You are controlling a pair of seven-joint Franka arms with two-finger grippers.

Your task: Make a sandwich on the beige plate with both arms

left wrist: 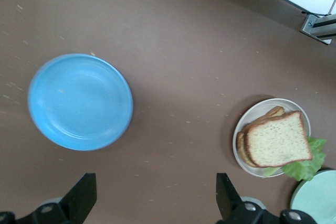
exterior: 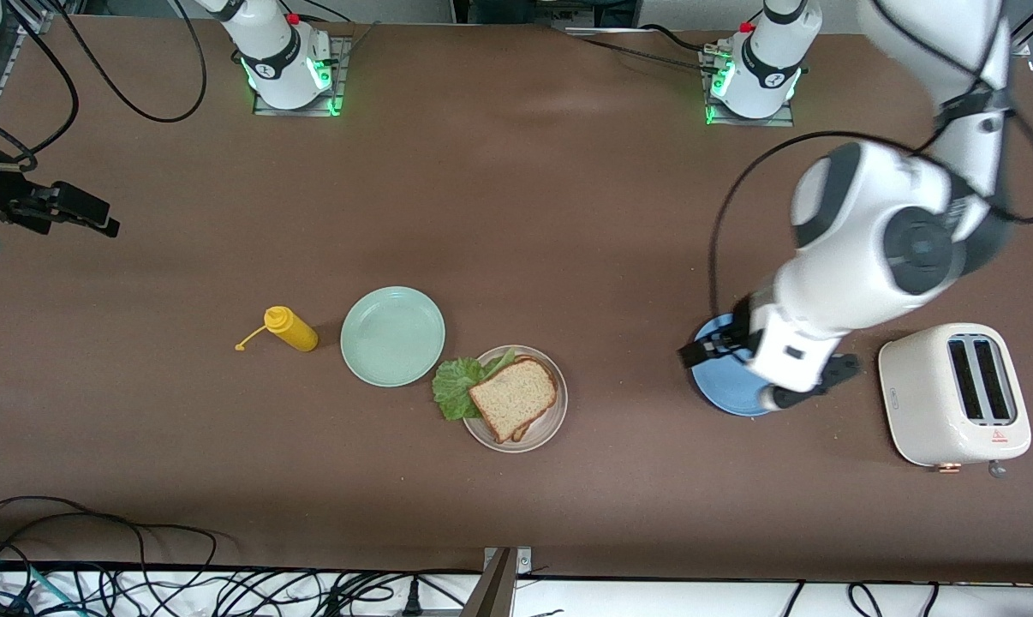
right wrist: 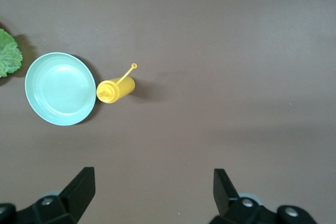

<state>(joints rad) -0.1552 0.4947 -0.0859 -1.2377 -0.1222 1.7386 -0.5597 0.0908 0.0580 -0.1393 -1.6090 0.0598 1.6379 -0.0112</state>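
Jaws on both my grippers stand wide apart, holding nothing. My left gripper (exterior: 769, 373) hangs over the blue plate (left wrist: 80, 101), half hiding it; my right gripper (exterior: 75, 210) waits, cut off at the worktop's edge. Sandwich (exterior: 513, 398) lies on the beige plate (exterior: 547, 428), lower slice mostly covered.

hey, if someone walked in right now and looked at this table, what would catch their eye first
Probably the sandwich, bread over lettuce on the beige plate near the table's middle, beside an empty mint-green plate. Next, the big left arm, its open left hand hanging over the blue plate, with the white toaster beside that plate.
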